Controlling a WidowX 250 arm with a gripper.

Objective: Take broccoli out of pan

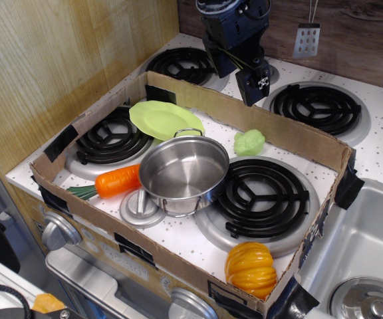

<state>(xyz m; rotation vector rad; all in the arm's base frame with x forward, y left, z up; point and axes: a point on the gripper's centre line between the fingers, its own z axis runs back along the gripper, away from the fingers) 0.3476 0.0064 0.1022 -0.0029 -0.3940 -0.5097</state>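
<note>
At the far left, a black coil burner [108, 139] sits inside the cardboard tray [271, 126] that fences off the front of the stove. Just ahead of it lies an orange carrot [115, 181], its tip touching or nearly touching the pan [183, 174]. Behind the burner, the lime-green plate [163, 119] rests tilted, with the pan's rear loop handle right at its edge. The pan stands upright near the middle of the tray, shiny and empty inside, partly over a flat grey knob disc [140, 209] at its front left.

To the right of the pan, the broccoli [249, 142] lies on the white speckled stove top, apart from the pan and close to the tray's back wall, just behind the large coil burner [261, 196]. Above and behind that wall hangs the hand [254, 83], raised clear of the broccoli and carrying nothing; its fingers are wide open. An orange pumpkin [251, 268] sits in the tray's front right corner.
</note>
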